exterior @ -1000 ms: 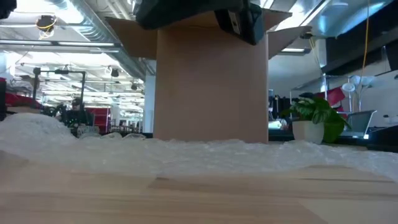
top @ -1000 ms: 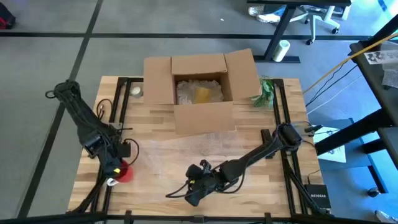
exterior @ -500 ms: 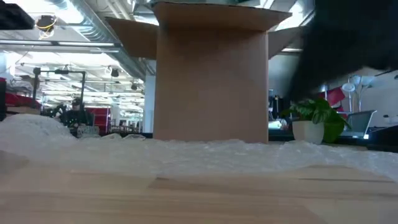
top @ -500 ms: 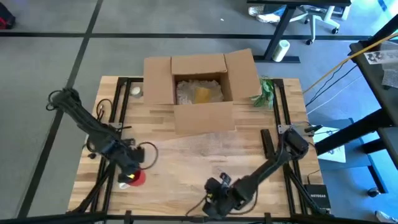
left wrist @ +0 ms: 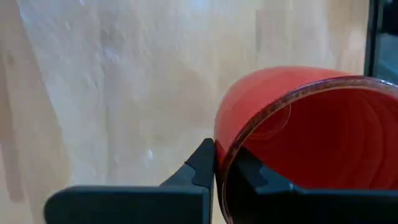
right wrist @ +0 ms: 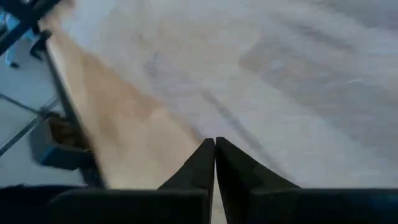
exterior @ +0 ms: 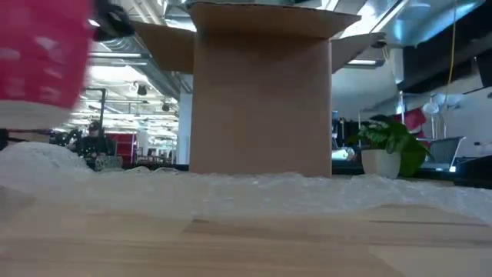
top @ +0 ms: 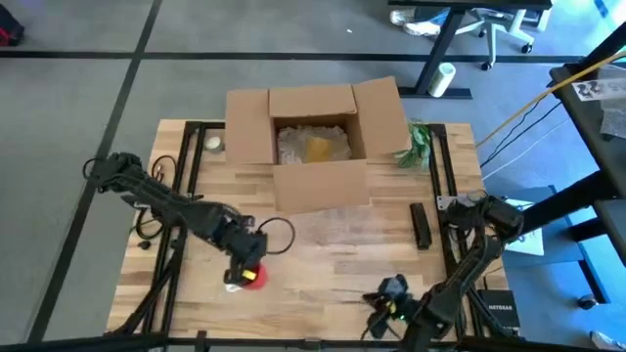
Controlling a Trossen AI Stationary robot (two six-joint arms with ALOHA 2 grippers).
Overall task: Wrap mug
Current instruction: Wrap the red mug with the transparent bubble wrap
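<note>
A red mug (top: 252, 277) with a pale base hangs over the near left part of the clear bubble wrap sheet (top: 323, 235). My left gripper (top: 242, 268) is shut on it. The low view shows the mug (exterior: 38, 54) high at the left, clear of the wrap (exterior: 231, 188). The wrap lies flat on the wooden table. My right gripper (top: 383, 296) is shut near the table's front edge, right of centre. The right wrist view shows nothing between its fingers (right wrist: 215, 149). My left gripper pinches the mug's wall at the rim (left wrist: 219, 152), one finger (left wrist: 202, 167) outside and one finger (left wrist: 252, 177) inside the cup. The fingers come from above, pointing down. The mug hangs below them, roughly upright and lifted clear of the table.
An open cardboard box (top: 313, 137) with padding inside stands at the far middle, its front flap down toward the wrap. A small potted plant (top: 416, 145) is right of it, a black bar (top: 421, 225) lies at the right, and a white roll (top: 213, 144) sits far left.
My left gripper has carried the mug from near the table's left edge toward the right, to over the wrap's near left part, keeping hold. My right gripper has drawn back from the table's near middle toward the right and the front edge.
</note>
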